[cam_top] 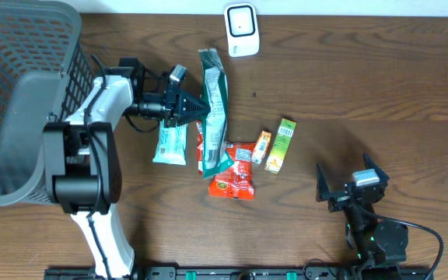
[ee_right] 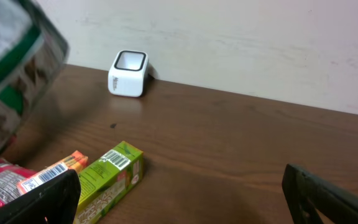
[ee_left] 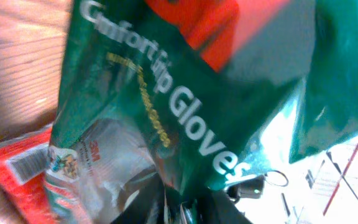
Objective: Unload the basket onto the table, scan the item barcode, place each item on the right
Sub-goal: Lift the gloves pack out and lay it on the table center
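A long green glove package (cam_top: 214,101) hangs over the pile of items at the table's middle. My left gripper (cam_top: 196,109) is shut on its left edge. The package (ee_left: 166,106) fills the left wrist view, white lettering up, and its lower edge runs down between the dark jaws. The white barcode scanner (cam_top: 241,29) stands at the far edge of the table, apart from the package, and the right wrist view shows the scanner (ee_right: 128,73) too. Near the front right, my right gripper (cam_top: 348,183) stands open and holds nothing.
A teal packet (cam_top: 169,144), a red packet (cam_top: 236,179), a small orange box (cam_top: 261,146) and a green box (cam_top: 281,144) lie in the middle. A grey mesh basket (cam_top: 22,93) fills the left side. The green box (ee_right: 110,180) lies to the left of my right gripper (ee_right: 182,199).
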Controlling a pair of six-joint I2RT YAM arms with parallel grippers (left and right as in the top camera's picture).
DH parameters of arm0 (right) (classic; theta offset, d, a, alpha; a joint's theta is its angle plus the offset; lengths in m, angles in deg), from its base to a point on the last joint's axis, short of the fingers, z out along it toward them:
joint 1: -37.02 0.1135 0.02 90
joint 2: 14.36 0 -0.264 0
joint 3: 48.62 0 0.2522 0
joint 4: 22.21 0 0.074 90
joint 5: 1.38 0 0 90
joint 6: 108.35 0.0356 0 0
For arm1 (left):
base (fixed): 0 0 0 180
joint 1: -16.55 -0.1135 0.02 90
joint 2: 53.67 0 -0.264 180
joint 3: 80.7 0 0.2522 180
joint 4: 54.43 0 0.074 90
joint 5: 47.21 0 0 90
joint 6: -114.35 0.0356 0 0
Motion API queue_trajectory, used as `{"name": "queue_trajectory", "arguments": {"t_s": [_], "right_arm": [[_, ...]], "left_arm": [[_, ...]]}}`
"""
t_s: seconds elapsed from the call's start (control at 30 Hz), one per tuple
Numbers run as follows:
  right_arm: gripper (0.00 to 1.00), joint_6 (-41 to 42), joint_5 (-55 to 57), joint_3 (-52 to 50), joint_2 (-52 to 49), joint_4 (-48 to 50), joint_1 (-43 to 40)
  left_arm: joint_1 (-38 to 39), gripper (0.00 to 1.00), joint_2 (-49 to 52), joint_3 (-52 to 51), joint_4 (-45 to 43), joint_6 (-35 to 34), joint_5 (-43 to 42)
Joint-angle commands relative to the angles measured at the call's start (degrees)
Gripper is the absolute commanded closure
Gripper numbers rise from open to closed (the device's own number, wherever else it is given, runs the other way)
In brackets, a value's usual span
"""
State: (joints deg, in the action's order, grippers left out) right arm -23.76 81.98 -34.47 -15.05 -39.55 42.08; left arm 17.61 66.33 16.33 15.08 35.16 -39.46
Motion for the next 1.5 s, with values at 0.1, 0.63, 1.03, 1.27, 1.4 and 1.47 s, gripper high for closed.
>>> {"name": "queue_trajectory", "arguments": {"t_s": [0.1,0.63,1.03,1.27,1.4,1.47], "right_arm": [[0.01,0.7,-0.1,-0.1,0.3,-0.1,0.3],[0.01,0.7,-0.1,-0.1,0.3,-0.1,0.3],[0.01,0.7,-0.1,-0.1,0.3,-0.1,0.3],[0.01,0.7,-0.1,-0.1,0.3,-0.1,0.3],[0.01,0.7,-0.1,-0.1,0.3,-0.1,0.3],[0.01,0.7,-0.1,-0.1,0.3,-0.1,0.3]], "left_arm": [[-0.2,0.51,-0.6,0.8,0.2,-1.3,12.1],[-0.2,0.21,-20.4,3.0,-0.5,-17.4,48.5],[0.0,0.19,-40.3,3.0,-0.3,-20.2,68.8],[0.0,0.18,-45.9,3.0,1.6,-20.6,80.2],[0.0,0.18,-46.0,3.0,1.7,-20.6,80.2],[0.0,0.18,-45.9,3.0,1.7,-20.6,80.2]]}}
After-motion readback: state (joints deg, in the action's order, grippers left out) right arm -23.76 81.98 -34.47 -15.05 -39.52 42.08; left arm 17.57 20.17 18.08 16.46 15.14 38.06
